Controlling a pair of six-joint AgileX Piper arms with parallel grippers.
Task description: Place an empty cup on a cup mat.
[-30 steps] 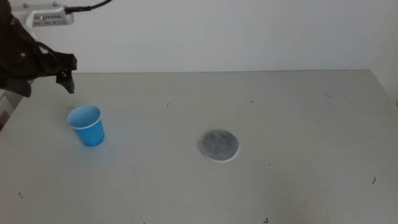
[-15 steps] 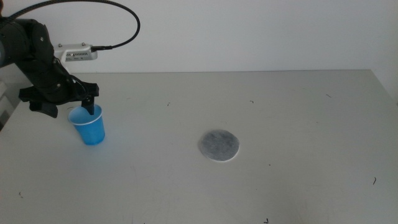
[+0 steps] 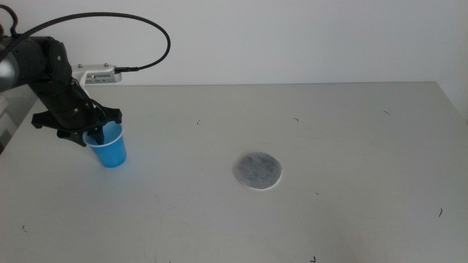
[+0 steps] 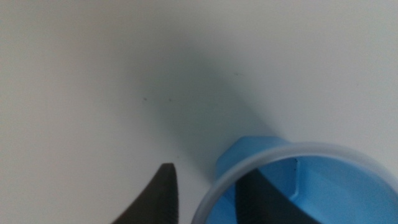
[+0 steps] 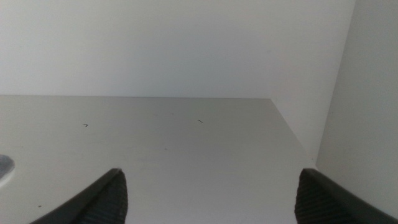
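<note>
The blue cup [image 3: 110, 149] stands upright at the left of the table. My left gripper [image 3: 96, 134] has come down over its near-left rim. In the left wrist view the left gripper [image 4: 208, 183] straddles the white rim, with one jaw outside the cup [image 4: 329, 186] and one inside, and a gap still shows on both sides. The grey cup mat [image 3: 257, 171] lies flat in the middle of the table, well to the right of the cup. My right gripper [image 5: 211, 183] is open, empty and out of the middle view.
The grey table [image 3: 351, 131] ends at a white wall behind. A cable and a white module [image 3: 99, 74] hang from the left arm above the cup. The edge of the mat [image 5: 3, 168] just shows in the right wrist view.
The left arm has moved down and right from the table's far left corner to the cup, and its jaws now straddle the rim. The cup has shifted slightly right.
</note>
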